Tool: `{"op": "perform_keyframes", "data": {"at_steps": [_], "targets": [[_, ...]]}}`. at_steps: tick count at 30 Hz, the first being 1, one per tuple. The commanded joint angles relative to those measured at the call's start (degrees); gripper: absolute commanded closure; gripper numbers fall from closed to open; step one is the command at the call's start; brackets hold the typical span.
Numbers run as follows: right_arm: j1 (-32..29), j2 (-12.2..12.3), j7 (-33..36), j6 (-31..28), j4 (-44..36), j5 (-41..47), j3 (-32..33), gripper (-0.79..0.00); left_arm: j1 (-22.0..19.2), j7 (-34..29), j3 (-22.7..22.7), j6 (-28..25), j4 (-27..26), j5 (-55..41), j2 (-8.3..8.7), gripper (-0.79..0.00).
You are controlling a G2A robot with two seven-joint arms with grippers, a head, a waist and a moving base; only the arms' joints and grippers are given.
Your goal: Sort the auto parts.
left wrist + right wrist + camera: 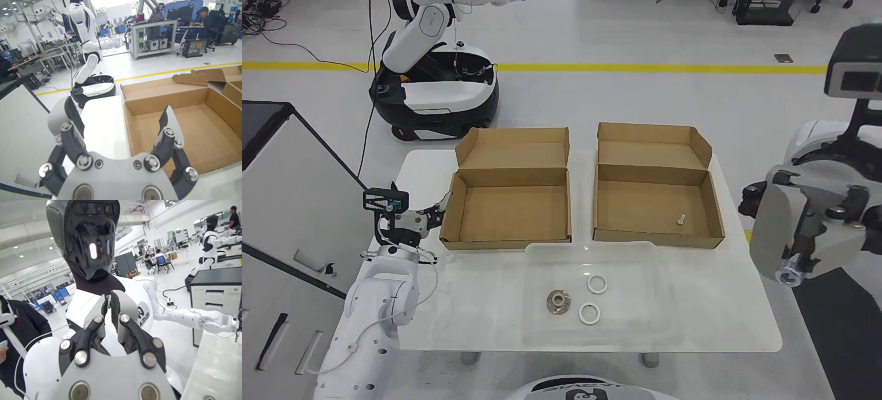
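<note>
A clear tray at the table's front holds a metal flanged part and two white rings. Behind it stand two open cardboard boxes. The left box is bare inside, and the right box holds a small bolt. My left gripper is open by the left box's outer wall, with nothing between its fingers. My right gripper is raised off the table's right side, facing away from the table, shut on a small screw.
The white table has bare room on both sides of the tray. A grey cabinet stands close to the table's left edge. Another white robot is parked beyond the far edge.
</note>
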Motion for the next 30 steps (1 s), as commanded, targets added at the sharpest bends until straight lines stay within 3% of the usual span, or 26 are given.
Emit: {"op": "perform_keyframes", "data": {"at_steps": [1,15,30], "targets": [[0.0,0.0,0.0,0.0,0.0,0.0,0.0,0.0,0.0,0.0,0.0,0.0,0.0,0.0,0.0,-0.785],[-4.64,-2.01,0.71,0.71,-2.15,6.62,3.51,0.0,0.0,0.0,0.0,0.0,0.0,0.0,0.0,-0.785],[-5.87,-2.88,4.47,8.35,-0.72,-8.48,6.79,0.0,0.0,0.0,0.0,0.0,0.0,0.0,0.0,-0.785]]}}
